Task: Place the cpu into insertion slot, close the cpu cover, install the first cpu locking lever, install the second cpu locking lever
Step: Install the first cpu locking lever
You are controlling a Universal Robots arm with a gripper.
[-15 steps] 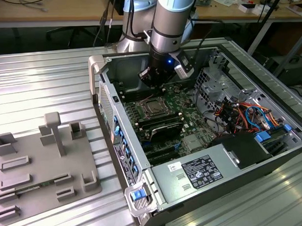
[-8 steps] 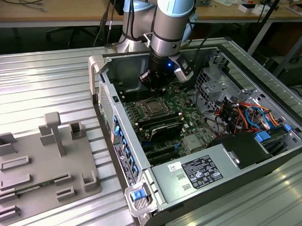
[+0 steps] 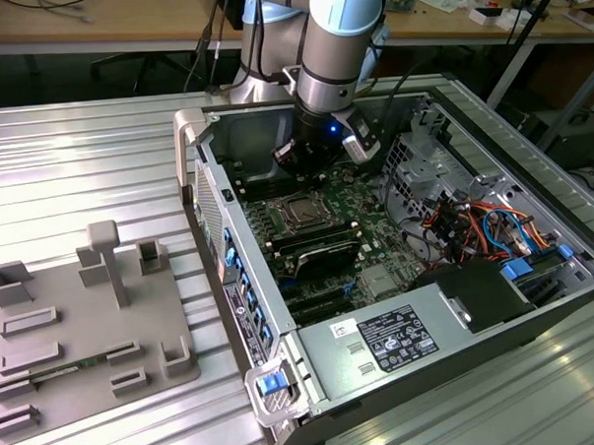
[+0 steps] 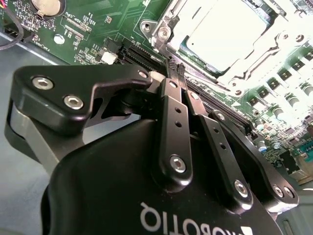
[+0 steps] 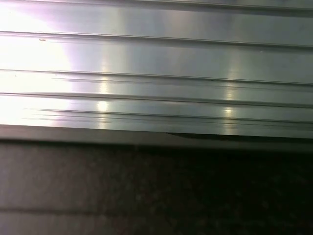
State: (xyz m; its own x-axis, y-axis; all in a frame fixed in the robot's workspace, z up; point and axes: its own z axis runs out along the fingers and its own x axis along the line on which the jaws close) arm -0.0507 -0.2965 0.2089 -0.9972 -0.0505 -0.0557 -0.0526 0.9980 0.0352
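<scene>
1. Gripper [image 4: 175, 66]: in the second wrist view the two fingers are pressed together to their tips. No object is visible between them.

2. Position: the fingertips hang close over the green motherboard [image 4: 98, 19], at the near edge of the insertion slot [image 3: 302, 214]. Contact with the metalwork cannot be confirmed.

3. Just beyond the fingertips, the cpu cover [image 4: 205, 66] appears to lie flat on the socket and frames the chip. Glare hides whether either locking lever is latched.

4. Further out, inside that frame, the cpu [image 4: 227, 32] sits seated in the slot. Its metal top faces up toward the gripper. The chip is square, so it has no long axis, and its edges run parallel to the socket rim.

5. Step in hand, as a judgement: placement and cover closing look complete, and lever installation is the work at this edge. That work calls for the closed fingertips to bear on a thin lever without slipping onto the cover.
</scene>
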